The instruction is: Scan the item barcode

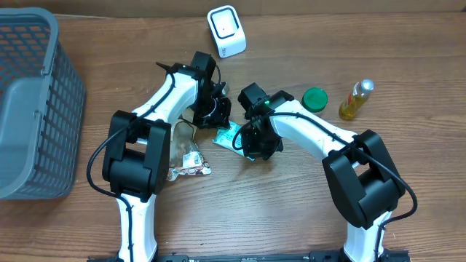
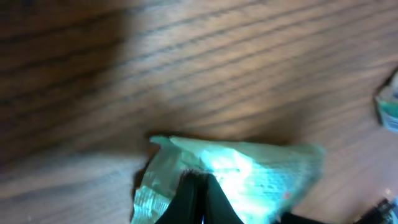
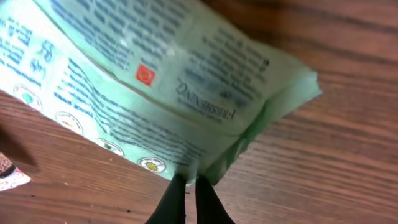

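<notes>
The item is a green plastic packet with printed text, lying at the middle of the wooden table between both arms. My left gripper comes at it from the upper left and is shut on the packet, its dark fingers pressed together over the film. My right gripper comes from the right and pinches the packet's lower edge, with its fingertips nearly touching. A white scanner stands at the far edge of the table. No barcode is readable in any view.
A grey mesh basket fills the left side. A clear snack packet lies just left of the green one. A green-lidded jar and a yellow bottle sit to the right.
</notes>
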